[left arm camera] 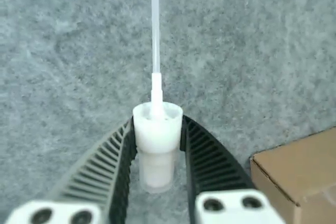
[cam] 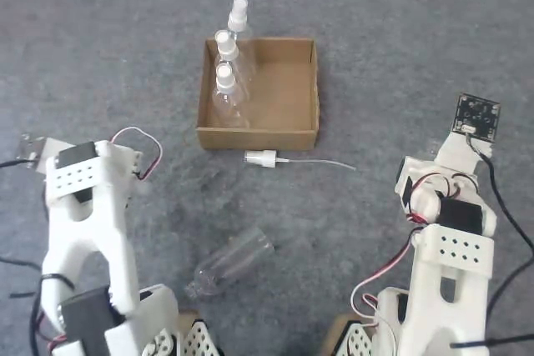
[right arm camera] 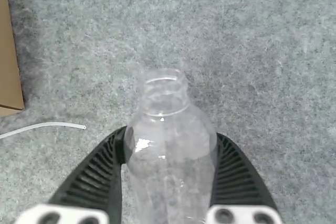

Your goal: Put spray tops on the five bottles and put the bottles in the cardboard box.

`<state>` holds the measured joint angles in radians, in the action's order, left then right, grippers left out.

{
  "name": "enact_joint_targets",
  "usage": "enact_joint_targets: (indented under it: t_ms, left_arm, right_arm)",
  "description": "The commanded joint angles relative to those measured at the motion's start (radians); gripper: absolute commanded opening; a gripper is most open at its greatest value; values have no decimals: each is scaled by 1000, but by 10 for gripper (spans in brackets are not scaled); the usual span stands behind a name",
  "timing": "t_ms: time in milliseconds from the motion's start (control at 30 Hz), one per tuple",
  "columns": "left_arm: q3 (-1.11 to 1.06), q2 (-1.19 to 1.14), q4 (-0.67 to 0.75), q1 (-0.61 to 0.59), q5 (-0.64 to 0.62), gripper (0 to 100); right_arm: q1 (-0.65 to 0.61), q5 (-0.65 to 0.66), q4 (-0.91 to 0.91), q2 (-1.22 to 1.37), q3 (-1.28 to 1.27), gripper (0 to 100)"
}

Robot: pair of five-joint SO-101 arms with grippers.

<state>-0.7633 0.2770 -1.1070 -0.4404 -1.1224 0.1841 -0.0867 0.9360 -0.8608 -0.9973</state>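
My left gripper (left arm camera: 157, 124) is shut on a white spray top (left arm camera: 156, 140), whose thin tube (left arm camera: 155, 24) points away from the wrist over the grey mat. My right gripper (right arm camera: 170, 135) is shut on a clear bottle (right arm camera: 168, 145) with an open, uncapped neck. Three capped bottles (cam: 230, 97) stand along the left side of the cardboard box (cam: 288, 135). Another spray top (cam: 260, 157) lies just in front of the box, its tube trailing right. An uncapped bottle (cam: 229, 263) lies on its side nearer the arms.
The left arm (cam: 83, 177) stands left of the box and the right arm (cam: 442, 206) to its right. A box corner (left arm camera: 294, 177) is close to the left gripper. The box edge (right arm camera: 9, 51) and the loose tube's end (right arm camera: 42, 127) lie beside the right gripper.
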Motion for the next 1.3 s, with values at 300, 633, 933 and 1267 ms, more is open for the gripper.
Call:
enact_joint_targets:
  t_ms: [300,633,933,1267]
  left_arm:
    - [64,12,-49,-2,-8,195]
    - [134,14,-110,-5,201,194]
    - [288,6,-292,-31,591,194]
    - [343,6,-311,-107,1370,194]
  right_arm:
    - [8,0,-21,-35,15,77]
    - [7,0,-50,-35,-2,77]
    - [5,2,-96,-44,-35,79]
    - [4,2,-97,-44,-35,79]
